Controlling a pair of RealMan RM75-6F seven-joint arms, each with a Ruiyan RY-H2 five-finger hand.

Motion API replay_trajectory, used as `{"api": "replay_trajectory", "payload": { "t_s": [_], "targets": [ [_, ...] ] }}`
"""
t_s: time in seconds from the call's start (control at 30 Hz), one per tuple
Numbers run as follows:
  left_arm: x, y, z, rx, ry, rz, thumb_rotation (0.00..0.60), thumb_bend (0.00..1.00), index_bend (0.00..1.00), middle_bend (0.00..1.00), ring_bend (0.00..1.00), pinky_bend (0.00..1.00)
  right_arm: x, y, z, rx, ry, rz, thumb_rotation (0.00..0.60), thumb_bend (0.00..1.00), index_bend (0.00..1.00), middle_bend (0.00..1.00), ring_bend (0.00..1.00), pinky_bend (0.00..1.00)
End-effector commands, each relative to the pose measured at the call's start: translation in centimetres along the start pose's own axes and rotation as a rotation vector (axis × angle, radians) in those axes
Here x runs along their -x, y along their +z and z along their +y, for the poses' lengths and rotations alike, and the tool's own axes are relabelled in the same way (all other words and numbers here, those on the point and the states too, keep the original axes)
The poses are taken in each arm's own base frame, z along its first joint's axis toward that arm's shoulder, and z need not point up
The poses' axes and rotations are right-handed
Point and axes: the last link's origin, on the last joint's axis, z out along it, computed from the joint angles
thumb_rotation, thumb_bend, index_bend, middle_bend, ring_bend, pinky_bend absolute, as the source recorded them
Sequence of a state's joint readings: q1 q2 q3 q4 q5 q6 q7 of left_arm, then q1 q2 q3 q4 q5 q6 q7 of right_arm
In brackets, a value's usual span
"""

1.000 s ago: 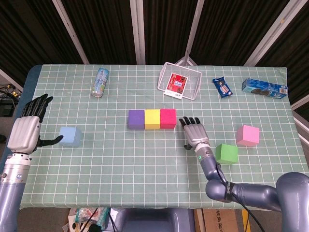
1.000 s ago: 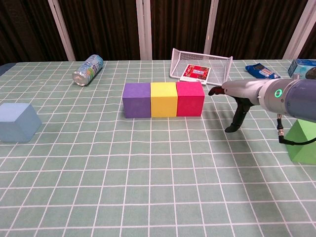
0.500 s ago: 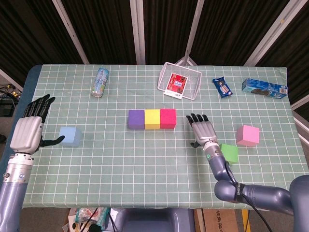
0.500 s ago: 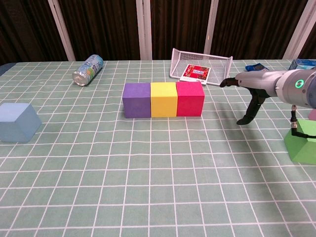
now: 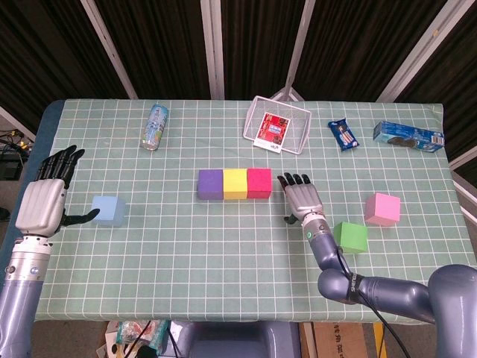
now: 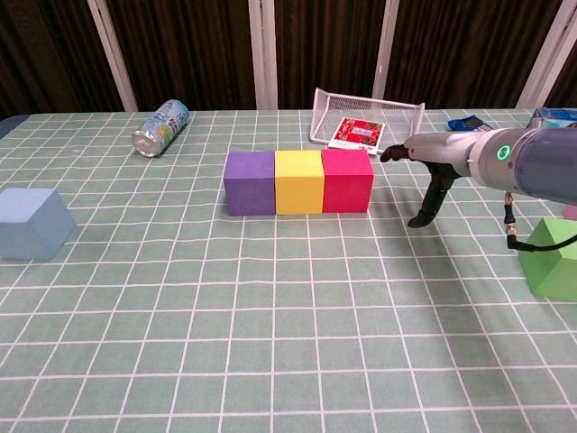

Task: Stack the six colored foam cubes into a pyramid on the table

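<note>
A purple cube (image 5: 210, 184), a yellow cube (image 5: 235, 183) and a red cube (image 5: 259, 183) stand touching in a row at the table's middle. My right hand (image 5: 301, 199) hovers open just right of the red cube (image 6: 347, 179), holding nothing. The green cube (image 5: 349, 236) lies to the right of that hand's wrist, and the pink cube (image 5: 382, 208) sits further right. The light blue cube (image 5: 109, 210) rests at the left, with my left hand (image 5: 46, 201) open beside it, thumb pointing at it without contact. In the chest view the right hand (image 6: 433, 171) shows but the left hand does not.
A drink can (image 5: 154, 127) lies at the back left. A white wire basket (image 5: 295, 127) with a red packet stands at the back centre. A snack packet (image 5: 343, 135) and a blue biscuit box (image 5: 408, 136) lie at the back right.
My right hand swung right toward the green cube half a second ago, then came back left beside the red cube. The left hand barely moved. No cube shifted.
</note>
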State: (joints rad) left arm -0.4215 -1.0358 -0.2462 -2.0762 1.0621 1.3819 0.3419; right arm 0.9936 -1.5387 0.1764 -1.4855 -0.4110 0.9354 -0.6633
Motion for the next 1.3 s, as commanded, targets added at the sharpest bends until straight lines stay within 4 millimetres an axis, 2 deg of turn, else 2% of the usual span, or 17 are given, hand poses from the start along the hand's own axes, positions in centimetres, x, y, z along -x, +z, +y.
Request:
{"api": "replay_trajectory", "payload": {
  "t_s": [0.03, 0.43, 0.77, 0.9, 1.03, 1.17, 1.3],
  "targets": [
    [0.0, 0.0, -0.1, -0.005, -0.002, -0.001, 0.6, 0.05, 0.0, 0.0, 0.0, 0.02, 0.1, 0.3, -0.4, -0.006, -0.002, -0.004, 0.6, 0.24, 0.0, 0.0, 0.0, 0.0],
    [-0.1, 0.1, -0.4, -0.01, -0.006, -0.005, 0.6, 0.05, 0.0, 0.0, 0.0, 0.02, 0.7, 0.5, -2.2, -0.043, -0.002, -0.018, 0.6, 0.24, 0.0, 0.0, 0.0, 0.0],
    [-0.1, 0.0, -0.4, -0.008, -0.007, -0.007, 0.6, 0.05, 0.0, 0.0, 0.0, 0.02, 0.6, 0.8, -2.2, -0.027, -0.011, -0.002, 0.6, 0.24, 0.0, 0.0, 0.0, 0.0],
    [0.0, 0.0, -0.4, -0.006, -0.005, -0.013, 0.6, 0.05, 0.0, 0.0, 0.0, 0.02, 0.2, 0.7, -1.4, -0.001, -0.013, 0.018, 0.6, 0.24, 0.0, 0.0, 0.0, 0.0],
    [0.1, -0.1, -0.4, -0.004, -0.005, -0.017, 0.6, 0.05, 0.0, 0.0, 0.0, 0.02, -1.0, -0.3, 0.0, 0.021, -0.018, 0.068, 0.6, 0.24, 0.0, 0.0, 0.0, 0.0],
    [0.2, -0.1, -0.4, 0.001, -0.012, -0.01, 0.6, 0.05, 0.0, 0.0, 0.0, 0.02, -2.6, -2.5, 1.9, 0.022, -0.015, 0.153, 0.6, 0.24, 0.0, 0.0, 0.0, 0.0],
    [0.5, -0.2, -0.2, 0.019, -0.013, -0.01, 0.6, 0.05, 0.0, 0.0, 0.0, 0.02, -3.9, -5.6, 4.5, 0.022, -0.004, 0.256, 0.6, 0.24, 0.0, 0.0, 0.0, 0.0]
  ]
}}
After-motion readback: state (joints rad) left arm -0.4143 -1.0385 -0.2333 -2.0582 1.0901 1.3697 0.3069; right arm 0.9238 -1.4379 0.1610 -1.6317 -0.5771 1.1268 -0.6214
